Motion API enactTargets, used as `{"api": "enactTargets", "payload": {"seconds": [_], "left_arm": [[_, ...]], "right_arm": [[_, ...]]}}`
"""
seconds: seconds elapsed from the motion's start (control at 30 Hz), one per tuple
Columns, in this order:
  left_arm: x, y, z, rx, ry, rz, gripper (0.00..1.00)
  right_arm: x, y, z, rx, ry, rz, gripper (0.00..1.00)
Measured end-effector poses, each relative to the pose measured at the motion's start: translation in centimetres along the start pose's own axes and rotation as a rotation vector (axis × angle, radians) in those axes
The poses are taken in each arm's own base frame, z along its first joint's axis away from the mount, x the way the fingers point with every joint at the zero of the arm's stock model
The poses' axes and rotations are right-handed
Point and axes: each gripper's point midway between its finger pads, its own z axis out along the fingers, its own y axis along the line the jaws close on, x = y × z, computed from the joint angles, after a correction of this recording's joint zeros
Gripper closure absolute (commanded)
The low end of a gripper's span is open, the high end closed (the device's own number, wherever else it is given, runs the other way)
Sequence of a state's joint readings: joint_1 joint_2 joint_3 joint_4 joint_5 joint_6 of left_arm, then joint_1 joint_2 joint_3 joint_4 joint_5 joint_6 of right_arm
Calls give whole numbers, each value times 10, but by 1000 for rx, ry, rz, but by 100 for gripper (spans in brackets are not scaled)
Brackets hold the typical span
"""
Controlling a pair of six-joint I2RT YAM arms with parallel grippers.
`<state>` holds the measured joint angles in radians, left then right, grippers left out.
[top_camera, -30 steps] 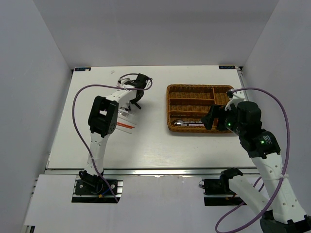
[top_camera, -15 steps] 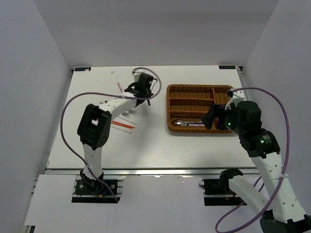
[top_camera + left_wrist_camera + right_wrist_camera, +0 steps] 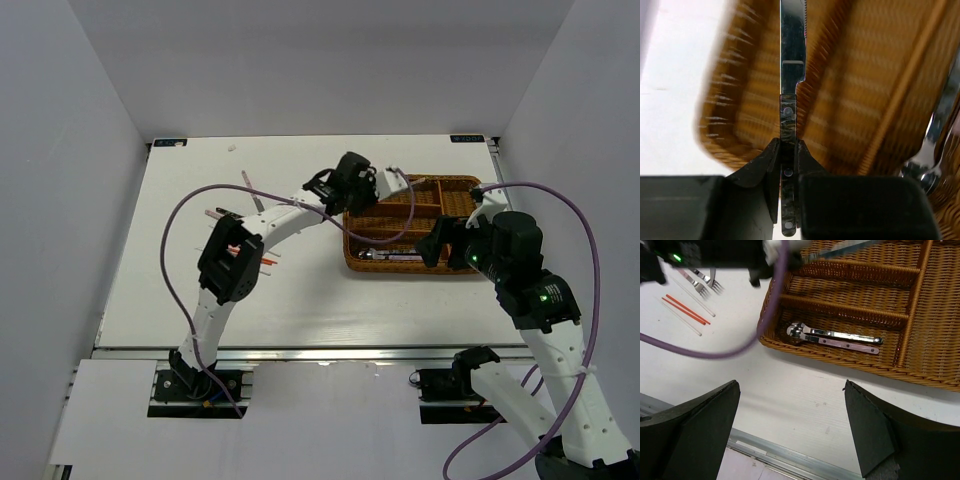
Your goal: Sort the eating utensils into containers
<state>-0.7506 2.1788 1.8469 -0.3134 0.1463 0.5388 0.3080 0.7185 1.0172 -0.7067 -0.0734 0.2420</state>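
Note:
My left gripper (image 3: 788,145) (image 3: 352,186) is shut on the dark handle of a metal knife (image 3: 792,55). It holds the knife above the left end of the brown wicker tray (image 3: 720,135) (image 3: 352,262), blade pointing along a long section. The blade (image 3: 850,247) hangs over the tray's far side. Two spoons, one dark-handled (image 3: 840,333) and one pink-handled (image 3: 850,345), lie in the tray's near long section. My right gripper (image 3: 791,385) (image 3: 440,246) hangs open and empty above the table just in front of the tray.
Loose forks (image 3: 702,282), two red chopsticks (image 3: 687,310) and two white chopsticks (image 3: 682,320) lie on the white table left of the tray. Another thin utensil (image 3: 248,180) lies further back left. The left arm's purple cable (image 3: 715,352) loops past the tray's corner.
The left arm has swung right from the loose utensils to above the tray's left end, carrying the knife. The right arm has stayed where it was.

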Motion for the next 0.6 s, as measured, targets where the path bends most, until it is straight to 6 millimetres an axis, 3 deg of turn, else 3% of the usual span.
{"api": "enactTargets", "payload": {"seconds": [0.13, 0.23, 0.3, 0.33, 0.37, 0.43, 0.47, 0.5, 0.6], "left_arm": [[39, -36, 28, 107, 101, 128, 98], [19, -40, 30, 118, 54, 175, 92], [13, -44, 31, 127, 34, 183, 82], [12, -47, 32, 135, 27, 181, 75], [10, -50, 33, 136, 14, 172, 61], [6, -51, 37, 118, -16, 145, 53], [6, -51, 38, 108, -23, 132, 42], [9, -52, 39, 90, -35, 110, 4], [4, -33, 33, -18, -63, 54, 2]], "right_arm": [[0, 0, -1, 1, -1, -4, 11], [0, 0, -3, 2, -7, -9, 11], [0, -1, -5, 6, -8, -11, 11], [1, -2, -5, 9, -6, -11, 11], [1, -2, -5, 10, -3, -12, 11], [3, -2, -5, 12, 2, -11, 11], [3, -3, -5, 13, 4, -11, 11], [3, -3, -5, 14, 5, -11, 11], [4, -3, -4, 16, 9, -11, 11]]}}
